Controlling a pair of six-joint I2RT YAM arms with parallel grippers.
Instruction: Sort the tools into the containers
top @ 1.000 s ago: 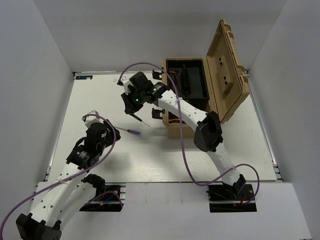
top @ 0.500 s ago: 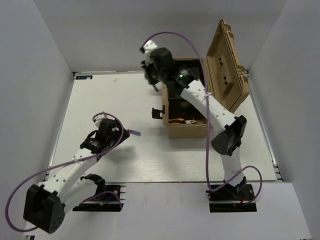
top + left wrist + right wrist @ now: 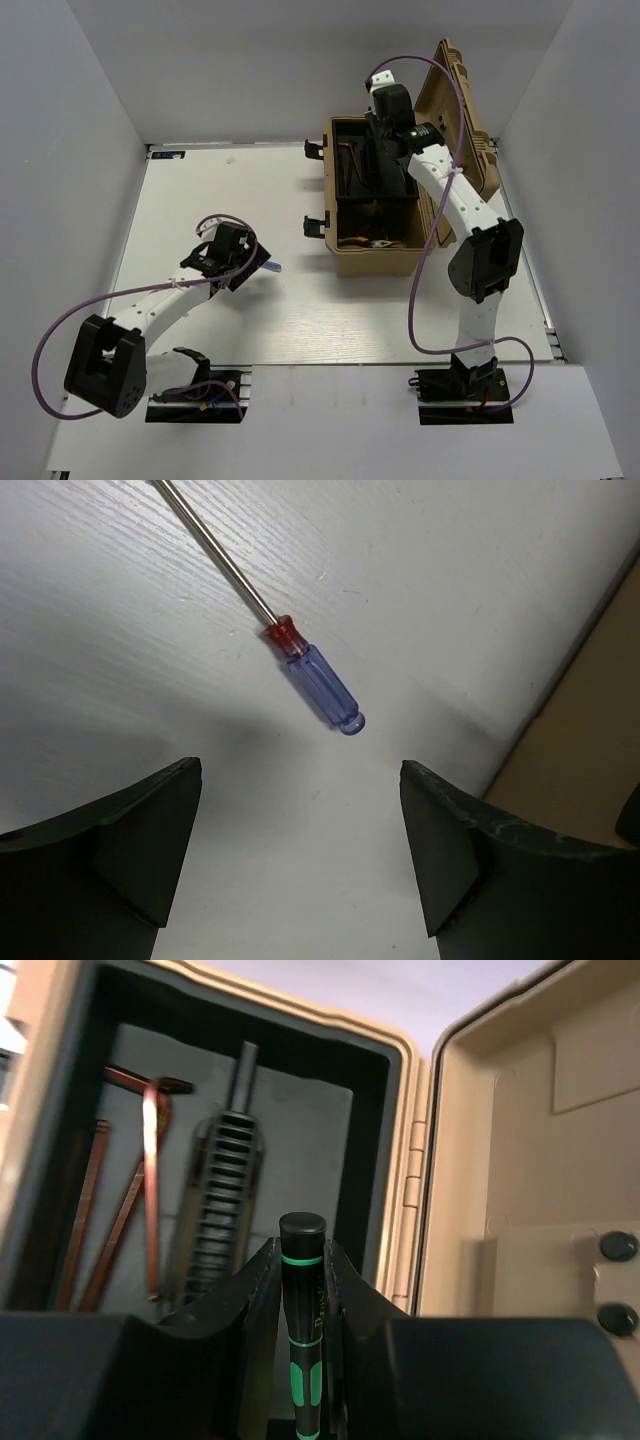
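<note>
A screwdriver with a red-blue handle (image 3: 318,685) lies on the white table, its shaft pointing away to the upper left. My left gripper (image 3: 300,770) is open and empty, just short of the handle's end. In the top view the left gripper (image 3: 240,258) covers most of this screwdriver; only the blue handle tip (image 3: 273,267) shows. My right gripper (image 3: 302,1255) is shut on a black screwdriver with green bands (image 3: 303,1300), held upright above the black tray (image 3: 350,170) of the open tan case (image 3: 372,264). The right gripper (image 3: 384,135) hangs over the tray's right side.
The tray holds thin reddish rods (image 3: 148,1180) and a ribbed black tool (image 3: 225,1195). The case lid (image 3: 462,130) stands open on the right. Yellow-handled tools (image 3: 362,242) lie in the case's lower front part. Black latches (image 3: 316,225) stick out on its left side.
My right arm lifted the black-green screwdriver higher and swung right to over the case tray. My left gripper moved right toward the red-blue screwdriver.
</note>
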